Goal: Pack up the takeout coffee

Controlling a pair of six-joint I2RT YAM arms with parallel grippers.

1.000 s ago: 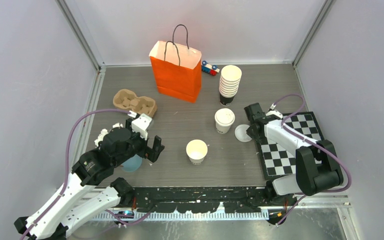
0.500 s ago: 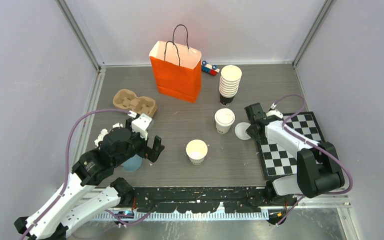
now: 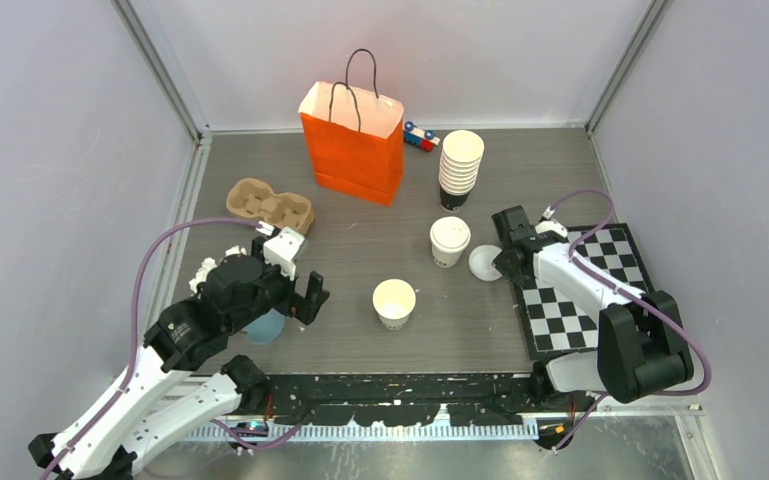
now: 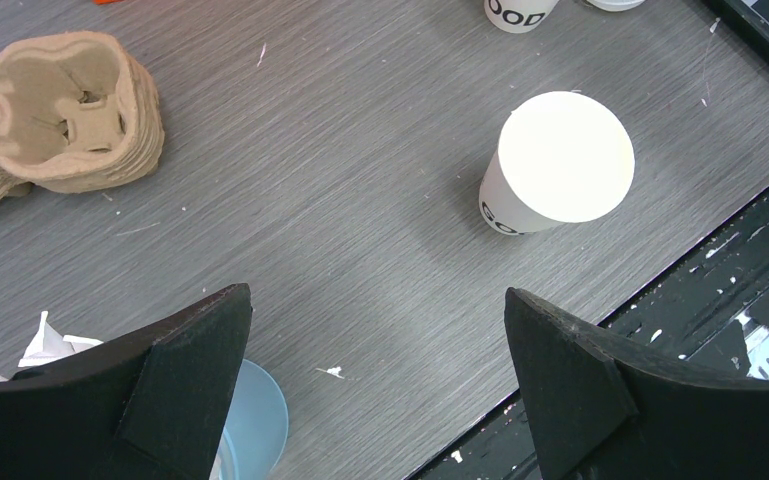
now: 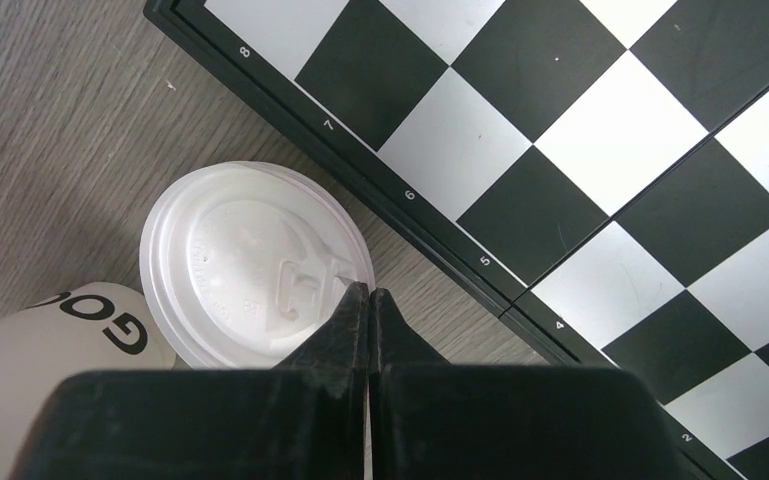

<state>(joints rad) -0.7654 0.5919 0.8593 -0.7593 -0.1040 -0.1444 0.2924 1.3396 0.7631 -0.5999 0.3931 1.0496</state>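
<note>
Right gripper [image 5: 368, 292] is sitting fully closed at the lid [image 5: 240, 250] rim; verify the pinch before lifting. Left gripper [image 4: 375, 293] is hanging wide open, empty.

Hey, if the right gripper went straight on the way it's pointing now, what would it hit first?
The loose white lid lying flat beside the chessboard. The right gripper, fingers shut, points straight at its near edge. Whether it already touches the lid is unclear.
</note>
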